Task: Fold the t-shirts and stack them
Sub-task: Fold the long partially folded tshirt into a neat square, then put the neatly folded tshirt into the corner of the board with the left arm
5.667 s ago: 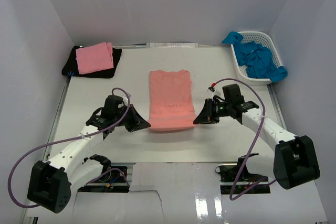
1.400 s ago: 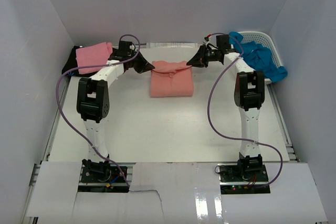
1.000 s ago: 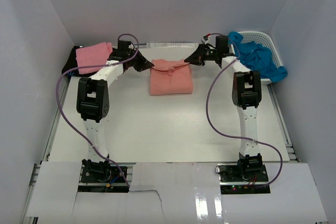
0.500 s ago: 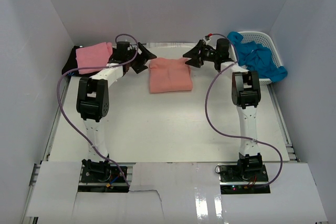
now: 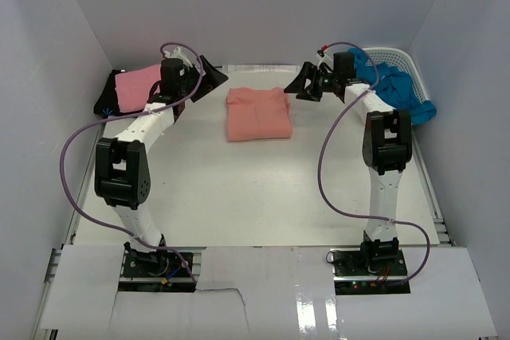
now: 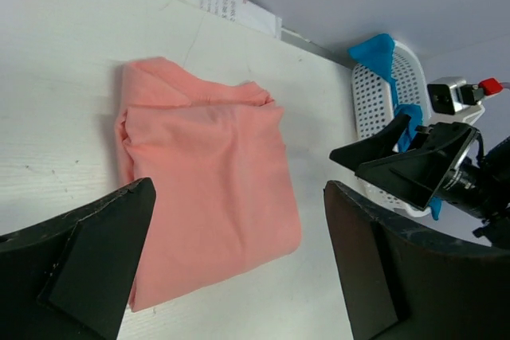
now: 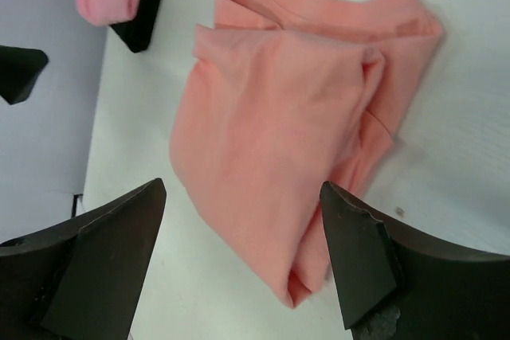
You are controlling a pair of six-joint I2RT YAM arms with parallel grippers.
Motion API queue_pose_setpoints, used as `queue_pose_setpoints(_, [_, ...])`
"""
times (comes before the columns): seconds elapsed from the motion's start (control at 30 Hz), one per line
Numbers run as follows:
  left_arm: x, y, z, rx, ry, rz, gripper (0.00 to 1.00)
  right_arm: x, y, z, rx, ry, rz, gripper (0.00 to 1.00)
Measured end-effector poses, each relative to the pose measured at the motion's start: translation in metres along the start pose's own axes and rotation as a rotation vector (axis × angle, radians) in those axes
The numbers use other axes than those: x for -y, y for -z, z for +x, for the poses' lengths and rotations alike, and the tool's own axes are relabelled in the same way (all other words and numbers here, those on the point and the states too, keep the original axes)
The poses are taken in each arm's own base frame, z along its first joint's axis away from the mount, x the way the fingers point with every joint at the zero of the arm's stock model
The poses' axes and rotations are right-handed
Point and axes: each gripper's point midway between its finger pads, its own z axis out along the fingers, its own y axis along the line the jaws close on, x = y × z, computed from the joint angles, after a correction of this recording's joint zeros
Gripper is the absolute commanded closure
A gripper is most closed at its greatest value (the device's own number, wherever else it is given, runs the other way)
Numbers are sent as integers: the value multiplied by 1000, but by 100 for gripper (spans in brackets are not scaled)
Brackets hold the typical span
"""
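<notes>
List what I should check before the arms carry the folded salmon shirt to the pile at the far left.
1. Left pincer open and empty: ok.
2. Right pincer open and empty: ok.
3. Salmon shirt lies on the table, apart from both pincers: ok.
4. Its fold is tidy: not ok; the right wrist view shows the top layer askew and bunched.
5. Pile is ready, pink shirt folded on the black shirt: ok.
6. Blue shirts are out of the way, in the basket at the far right: ok.
</notes>
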Motion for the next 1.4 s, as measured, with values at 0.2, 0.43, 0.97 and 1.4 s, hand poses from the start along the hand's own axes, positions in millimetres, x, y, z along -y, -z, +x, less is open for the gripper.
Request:
queue_pose_setpoints(0.2, [-49,-25,52,-132,12,-86,2,37,-5,32,-93,-68,126,15])
queue_pose_setpoints(0.43, [-100,-48,130,-312,36,-185,2,65,-14,69,-185,-147,181,15])
queue_pose_setpoints(0.97, [-81,-58,149,-345,-5,-117,34,50,-34,99,-263,-122,126,67])
queue_pose_setpoints(1.4, [-82,-24,198,-471,8,-158,100,33,16,179,-340,-179,154,84])
